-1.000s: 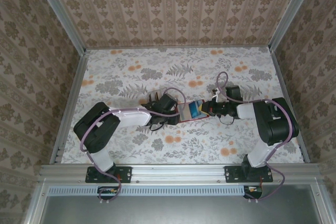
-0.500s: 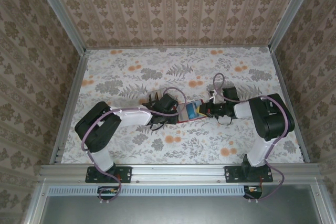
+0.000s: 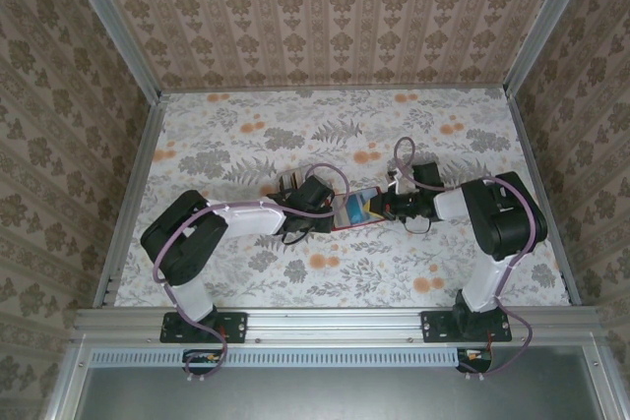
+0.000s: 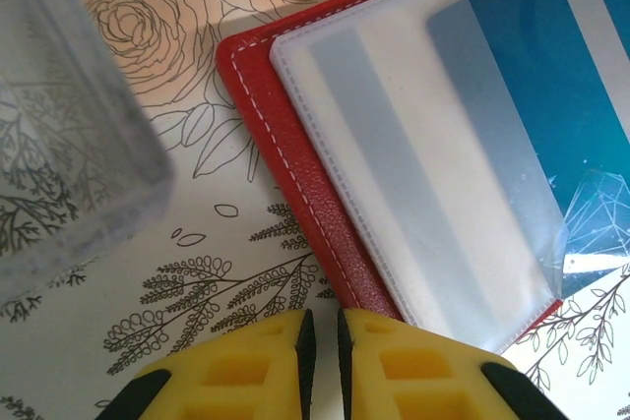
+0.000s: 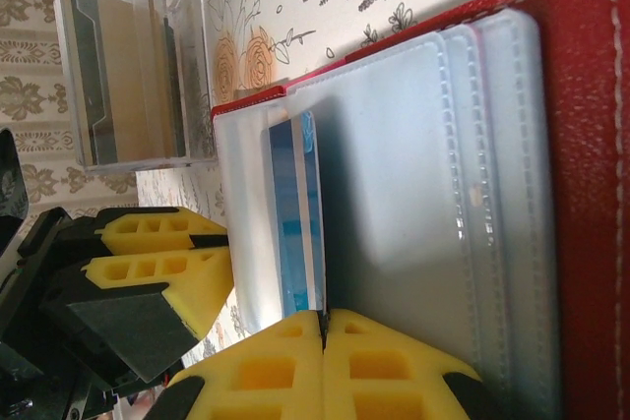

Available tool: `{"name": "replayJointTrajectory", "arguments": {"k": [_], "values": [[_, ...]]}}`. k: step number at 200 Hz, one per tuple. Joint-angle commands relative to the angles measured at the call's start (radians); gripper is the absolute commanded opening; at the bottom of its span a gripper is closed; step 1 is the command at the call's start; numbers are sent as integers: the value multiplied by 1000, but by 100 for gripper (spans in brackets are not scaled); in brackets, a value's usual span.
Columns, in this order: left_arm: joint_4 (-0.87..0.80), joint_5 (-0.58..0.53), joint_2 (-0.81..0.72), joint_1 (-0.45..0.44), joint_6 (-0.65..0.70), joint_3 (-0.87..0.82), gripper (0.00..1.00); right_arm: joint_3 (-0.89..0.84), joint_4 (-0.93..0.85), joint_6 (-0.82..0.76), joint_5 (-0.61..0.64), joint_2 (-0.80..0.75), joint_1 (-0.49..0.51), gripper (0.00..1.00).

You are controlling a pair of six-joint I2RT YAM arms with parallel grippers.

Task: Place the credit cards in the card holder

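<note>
The red card holder (image 3: 342, 225) lies open on the flowered tablecloth between my two grippers, its pale see-through pockets (image 4: 423, 174) facing up. My right gripper (image 5: 324, 327) is shut on a blue credit card (image 5: 300, 213), held edge-on with its far end at the mouth of a pocket (image 5: 394, 194). That blue card (image 4: 551, 95) also lies over the holder's right side in the left wrist view. My left gripper (image 4: 322, 341) sits low at the holder's red left edge (image 4: 295, 174). Its jaws are closed to a thin slit with nothing between them.
A clear plastic box (image 5: 128, 56) with several more cards standing in it sits just behind the left gripper, close to the holder (image 3: 288, 187). Patterned walls with metal rails enclose the table on three sides.
My right gripper has moved left with the blue card, further over the holder. The left gripper's jaws have narrowed. The holder has stayed put.
</note>
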Motion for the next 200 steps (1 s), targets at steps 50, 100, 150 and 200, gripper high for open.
{"name": "replayJointTrajectory", "arguments": {"k": [50, 100, 150, 200], "values": [[-15, -4, 39, 7, -9, 0, 18, 65, -2, 33, 46, 72, 89, 0], [-18, 8, 38, 15, -7, -3, 15, 94, -7, 64, 77, 94, 178, 3], [-45, 6, 20, 25, 1, -6, 14, 110, -88, 26, 123, 49, 193, 15], [-98, -25, -72, 29, 30, -19, 14, 120, -309, -93, 284, -101, 193, 36]]}}
